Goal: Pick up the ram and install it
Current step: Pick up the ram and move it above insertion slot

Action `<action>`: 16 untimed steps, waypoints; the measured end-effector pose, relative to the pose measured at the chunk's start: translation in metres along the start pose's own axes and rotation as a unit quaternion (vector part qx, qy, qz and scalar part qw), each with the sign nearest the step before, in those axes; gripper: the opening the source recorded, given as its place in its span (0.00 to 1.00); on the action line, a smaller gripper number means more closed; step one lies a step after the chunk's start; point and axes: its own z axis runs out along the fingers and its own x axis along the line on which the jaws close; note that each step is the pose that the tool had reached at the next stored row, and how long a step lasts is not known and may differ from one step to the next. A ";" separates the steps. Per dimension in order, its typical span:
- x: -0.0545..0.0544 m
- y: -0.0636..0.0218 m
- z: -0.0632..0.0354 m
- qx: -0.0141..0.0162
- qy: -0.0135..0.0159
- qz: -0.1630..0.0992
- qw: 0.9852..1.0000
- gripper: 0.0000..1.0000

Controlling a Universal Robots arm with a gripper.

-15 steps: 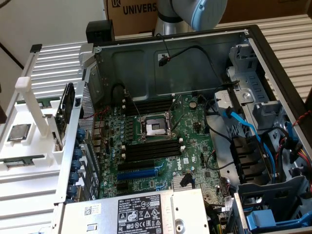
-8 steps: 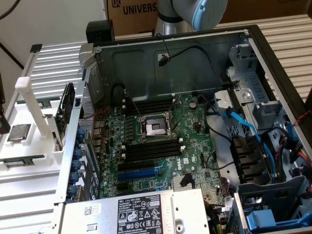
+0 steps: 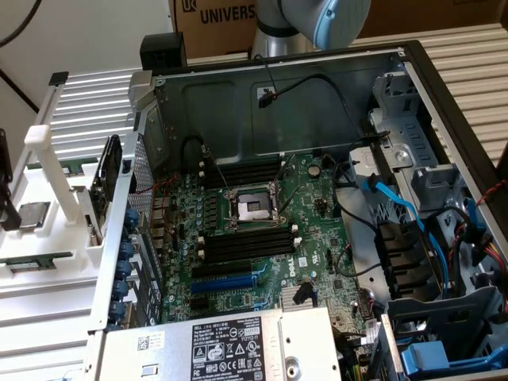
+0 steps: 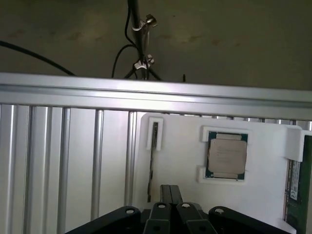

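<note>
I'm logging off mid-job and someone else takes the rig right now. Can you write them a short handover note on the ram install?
Gripper: shut, holding nothing, poised near the white holder.
Ram: lies at the edge of the white holder, beside the processor chip, not gripped.
Memory slots on the motherboard: black, with no green stick seated in them.
Done: nothing that shows.
Left: both the pick-up and the install.
</note>
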 end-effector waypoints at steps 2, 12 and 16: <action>0.002 -0.0003 0.0036 0.000 0.000 0.000 1.000 0.10; 0.013 -0.0080 0.0141 0.000 0.000 0.000 1.000 0.10; 0.013 -0.0116 0.0164 0.000 0.000 0.000 1.000 0.10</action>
